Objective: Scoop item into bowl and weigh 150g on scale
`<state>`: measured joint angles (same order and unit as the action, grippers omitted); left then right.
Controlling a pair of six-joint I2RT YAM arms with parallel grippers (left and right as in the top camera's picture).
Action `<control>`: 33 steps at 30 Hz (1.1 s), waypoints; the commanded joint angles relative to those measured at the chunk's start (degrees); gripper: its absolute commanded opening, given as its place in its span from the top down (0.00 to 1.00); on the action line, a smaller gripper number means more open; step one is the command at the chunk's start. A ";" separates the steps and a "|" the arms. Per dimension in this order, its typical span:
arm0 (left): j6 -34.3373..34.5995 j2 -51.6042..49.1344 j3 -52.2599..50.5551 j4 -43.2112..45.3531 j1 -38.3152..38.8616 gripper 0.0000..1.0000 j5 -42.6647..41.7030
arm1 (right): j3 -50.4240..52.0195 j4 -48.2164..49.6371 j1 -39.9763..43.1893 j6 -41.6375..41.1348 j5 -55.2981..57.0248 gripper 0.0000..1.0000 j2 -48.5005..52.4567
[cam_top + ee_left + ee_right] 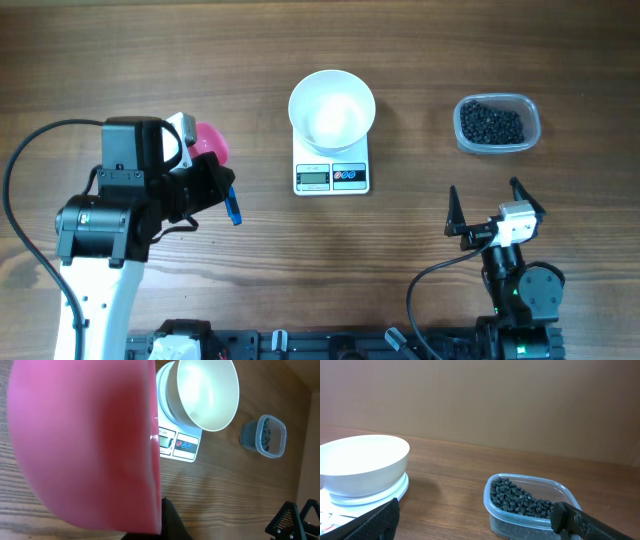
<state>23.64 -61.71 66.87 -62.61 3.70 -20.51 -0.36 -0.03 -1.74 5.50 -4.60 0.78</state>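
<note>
The white bowl (332,108) (207,392) (362,460) stands empty on the white scale (332,177) (182,442). The item, small black beads (490,122) (520,500), fills a clear tub (530,125) (270,435) to the right of the scale. My left gripper (215,182) (167,525) is left of the scale, shut on a pink scoop (211,140) (85,440); the scoop's cup fills most of the left wrist view and a blue end (232,206) sticks out below the fingers. My right gripper (484,192) (475,515) stands open on the near side of the tub, holding nothing.
Black cables (20,200) loop at the left edge and near the right arm's base (430,280). A dark rail (300,345) runs along the front edge of the wooden table.
</note>
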 commanded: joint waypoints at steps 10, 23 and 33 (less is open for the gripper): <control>-0.70 -0.13 0.74 0.22 0.20 0.96 -0.46 | 0.07 0.13 -0.33 0.50 0.76 0.00 -0.39; -0.70 -0.13 0.74 0.63 0.20 0.96 -0.42 | 0.07 0.11 -0.33 0.50 0.76 0.00 -0.24; 7.80 -0.13 0.74 2.69 0.20 0.96 0.79 | 0.07 0.13 -0.33 0.50 0.76 0.00 -0.24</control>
<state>26.70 -61.71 66.87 -61.58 3.70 -19.77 -0.36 -0.03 -1.74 5.50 -4.60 0.78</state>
